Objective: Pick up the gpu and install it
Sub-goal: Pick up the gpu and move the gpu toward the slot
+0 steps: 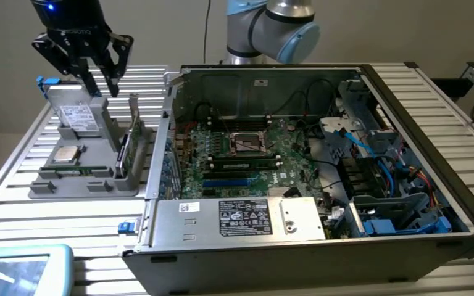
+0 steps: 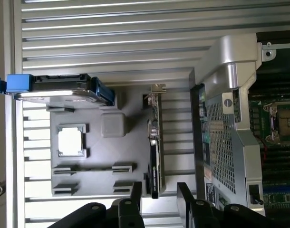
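Pick step, approach: claw (image 1: 105, 88) part open, empty, over gpu (image 1: 130, 139) upright at tray's (image 1: 72, 188) case-side edge; grasp needs jaws straddling it.

Open computer case (image 1: 303, 266) beside grey tray (image 1: 81, 188) holding hard drive (image 1: 78, 118).

The exterior view looks down obliquely from well back at the tabletop (image 1: 434, 92), the computer case (image 1: 245, 253) and, at its nine o'clock, the grey tray (image 1: 81, 188). The wrist view, behind the tool (image 2: 159, 187), faces straight down, nearer, sharing tray and case edge.
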